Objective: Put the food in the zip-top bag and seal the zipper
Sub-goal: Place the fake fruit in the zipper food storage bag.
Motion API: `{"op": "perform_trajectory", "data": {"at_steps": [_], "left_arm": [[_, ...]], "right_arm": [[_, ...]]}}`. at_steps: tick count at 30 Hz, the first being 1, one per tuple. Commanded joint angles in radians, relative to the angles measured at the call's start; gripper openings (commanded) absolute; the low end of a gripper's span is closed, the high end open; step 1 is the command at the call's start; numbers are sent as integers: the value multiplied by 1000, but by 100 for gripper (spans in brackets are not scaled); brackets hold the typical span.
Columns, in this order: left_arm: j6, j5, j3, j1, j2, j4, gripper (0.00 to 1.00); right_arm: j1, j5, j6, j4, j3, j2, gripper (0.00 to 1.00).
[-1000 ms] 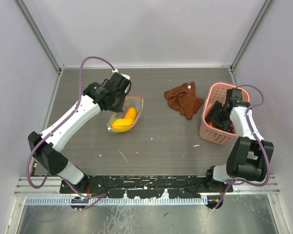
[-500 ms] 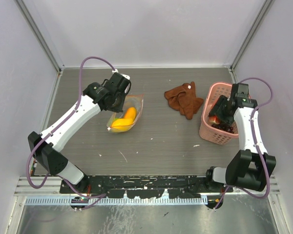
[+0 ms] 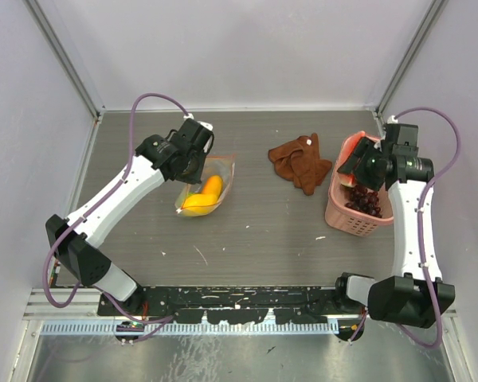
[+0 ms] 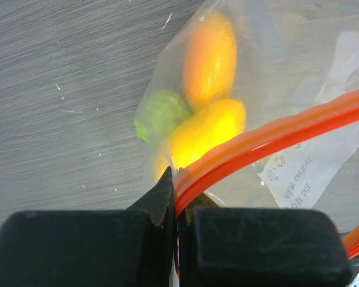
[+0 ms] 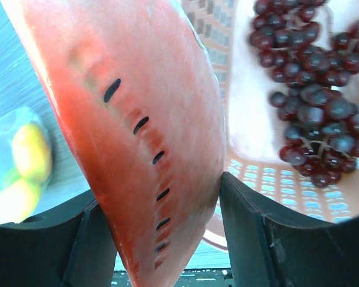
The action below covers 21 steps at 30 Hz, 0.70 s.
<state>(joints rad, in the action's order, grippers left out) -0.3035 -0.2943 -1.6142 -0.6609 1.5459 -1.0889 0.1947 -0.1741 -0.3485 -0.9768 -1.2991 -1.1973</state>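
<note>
Wrist views show my right tool (image 5: 167,230) squeezing the red-pink slice (image 5: 140,113) over the pink basket (image 5: 258,174), my left tool (image 4: 176,200) pinching the zipper (image 4: 275,140) of the bag (image 4: 302,75) on the surface (image 3: 263,231) — that wide slice may jam the small mouth and drop.

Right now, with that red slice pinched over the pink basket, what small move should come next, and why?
Probably swing the right arm's fingers leftward toward the clear plastic zip-top bag. They clamp the red seeded fruit slice above the pink lattice basket, while the left arm's fingers pinch the bag's orange-red zipper strip.
</note>
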Motion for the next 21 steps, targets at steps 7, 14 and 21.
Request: {"op": "perform_trajectory", "data": {"at_steps": [7, 14, 21], "left_arm": [[-42, 28, -19, 4, -27, 70, 0], [-80, 39, -31, 4, -7, 82, 0], [-112, 36, -35, -6, 12, 109, 0]], "right_arm": [[-305, -87, -120, 78, -73, 22, 1], [-477, -161, -199, 178, -50, 23, 0], [-675, -211, -262, 253, -41, -10, 1]]}}
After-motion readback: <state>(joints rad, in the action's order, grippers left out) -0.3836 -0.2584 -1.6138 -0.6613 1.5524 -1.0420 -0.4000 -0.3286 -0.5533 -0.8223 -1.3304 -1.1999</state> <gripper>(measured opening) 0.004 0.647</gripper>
